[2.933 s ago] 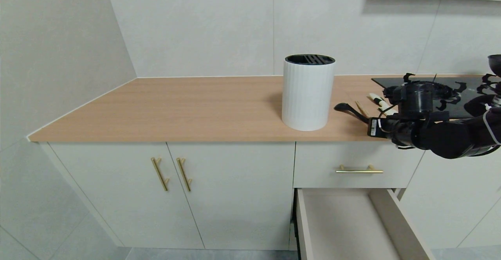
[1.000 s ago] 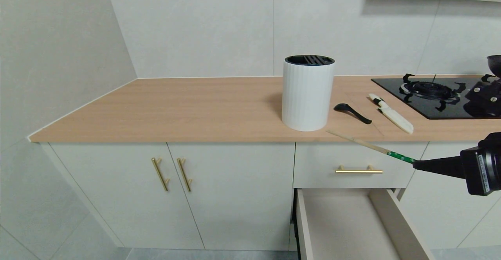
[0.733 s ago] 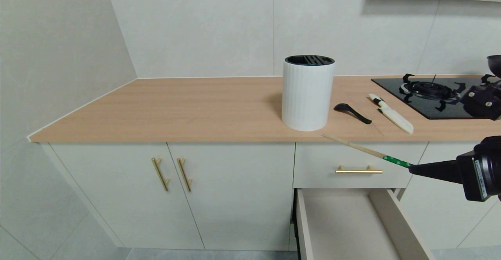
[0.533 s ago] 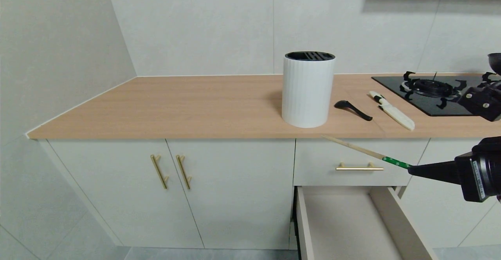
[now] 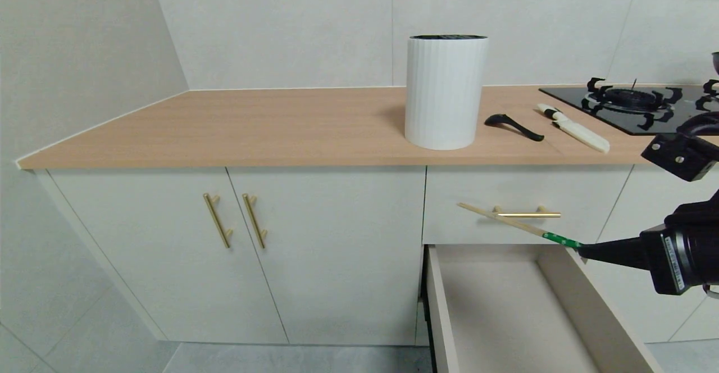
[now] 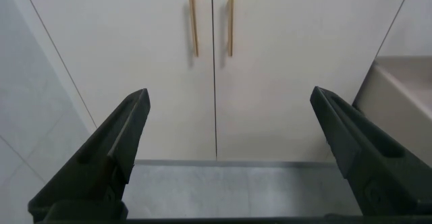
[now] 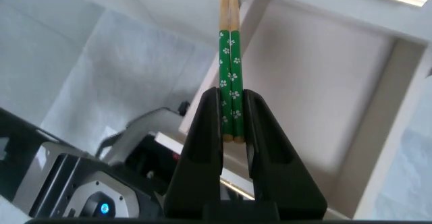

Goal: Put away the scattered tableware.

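your right gripper hangs low on the robot's right, wrist behind it, pointing toward the robot's left and nearly level; its two black fingers are pressed together, pinching the green end of a pair of chopsticks; the sticks run straight out past the fingertips, slanting a little upward; a black arm link sits just above that wrist; your left gripper has its jaws spread wide, the two dark fingers well apart.
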Robot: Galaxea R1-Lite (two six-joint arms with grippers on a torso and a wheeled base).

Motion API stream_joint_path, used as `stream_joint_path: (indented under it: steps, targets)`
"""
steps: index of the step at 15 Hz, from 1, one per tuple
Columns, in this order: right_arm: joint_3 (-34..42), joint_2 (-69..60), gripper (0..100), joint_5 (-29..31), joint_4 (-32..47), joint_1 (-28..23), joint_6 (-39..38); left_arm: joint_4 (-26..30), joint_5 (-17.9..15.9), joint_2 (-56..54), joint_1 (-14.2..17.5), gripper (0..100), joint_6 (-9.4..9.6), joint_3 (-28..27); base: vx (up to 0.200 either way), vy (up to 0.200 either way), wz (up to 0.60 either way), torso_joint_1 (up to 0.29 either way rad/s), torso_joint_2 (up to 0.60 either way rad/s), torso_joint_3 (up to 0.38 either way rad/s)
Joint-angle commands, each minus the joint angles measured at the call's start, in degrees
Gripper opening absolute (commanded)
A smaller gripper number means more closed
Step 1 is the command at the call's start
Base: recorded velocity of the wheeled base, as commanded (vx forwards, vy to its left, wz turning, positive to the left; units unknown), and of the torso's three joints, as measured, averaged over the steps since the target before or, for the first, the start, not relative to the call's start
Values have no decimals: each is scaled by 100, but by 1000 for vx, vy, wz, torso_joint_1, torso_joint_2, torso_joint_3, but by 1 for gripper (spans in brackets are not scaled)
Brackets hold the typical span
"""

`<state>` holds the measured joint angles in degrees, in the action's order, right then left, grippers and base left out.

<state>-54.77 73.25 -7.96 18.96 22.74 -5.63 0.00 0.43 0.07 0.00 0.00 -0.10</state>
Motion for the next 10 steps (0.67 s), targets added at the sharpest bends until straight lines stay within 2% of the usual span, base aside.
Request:
stream_joint_path:
  steps: [1, 5, 10]
  targets:
    - [10, 163, 0, 5, -6, 3, 1, 0, 1, 1, 0, 100, 0, 10, 0, 0, 0, -149, 442, 290]
    - [10, 348, 0, 14, -15, 3, 1, 0, 1, 1, 0, 100, 0, 10, 0, 0, 0, -128, 449, 306]
    - [28, 620, 0, 14, -15, 3, -8, 0, 1, 1, 0, 100, 0, 1, 0, 0, 0, -19, 103, 71]
